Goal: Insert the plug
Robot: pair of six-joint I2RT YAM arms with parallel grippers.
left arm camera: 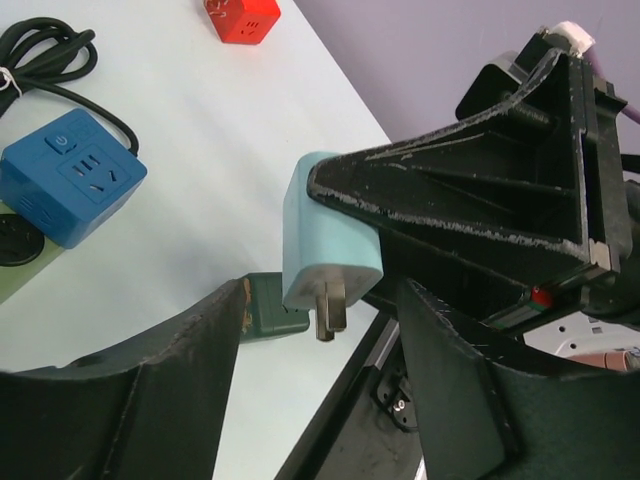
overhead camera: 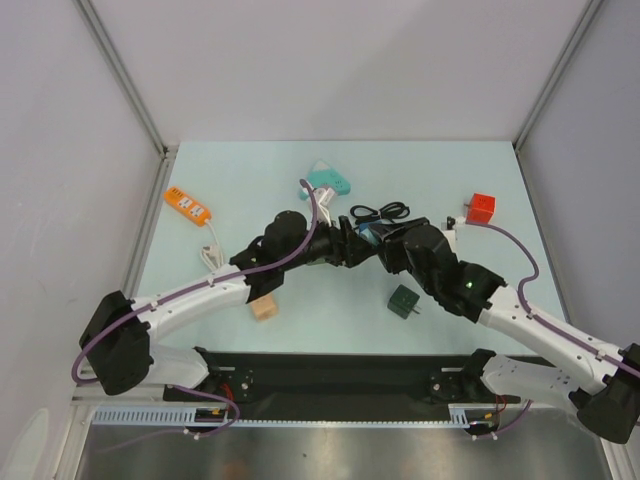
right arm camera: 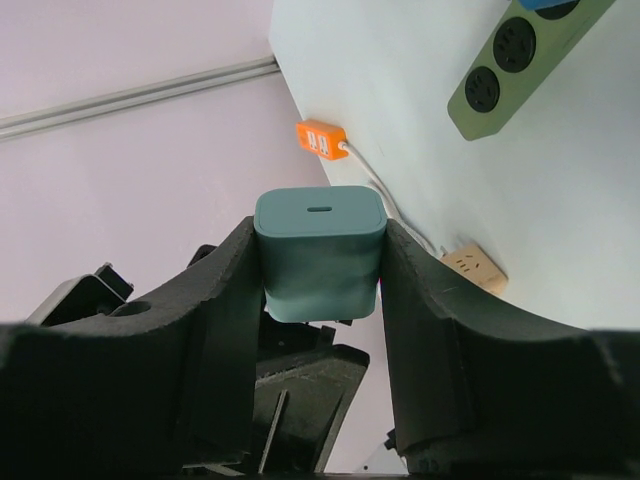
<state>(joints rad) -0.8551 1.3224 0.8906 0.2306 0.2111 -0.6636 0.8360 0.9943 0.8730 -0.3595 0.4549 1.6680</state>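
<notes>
While the right gripper clamps the teal plastic plug prongs sideways, the blue cube socket lies just beyond, on the far side; the left gripper gapes empty.

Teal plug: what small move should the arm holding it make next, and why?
Probably hold the plug between the left gripper's open fingers, so that the left gripper can take it over. The teal plug is clamped between the right gripper's fingers, its prongs bare in the air, and the cube sits on the table apart from it.

No words or numbers legible, one sign only — a power symbol on the blue socket cube
</notes>
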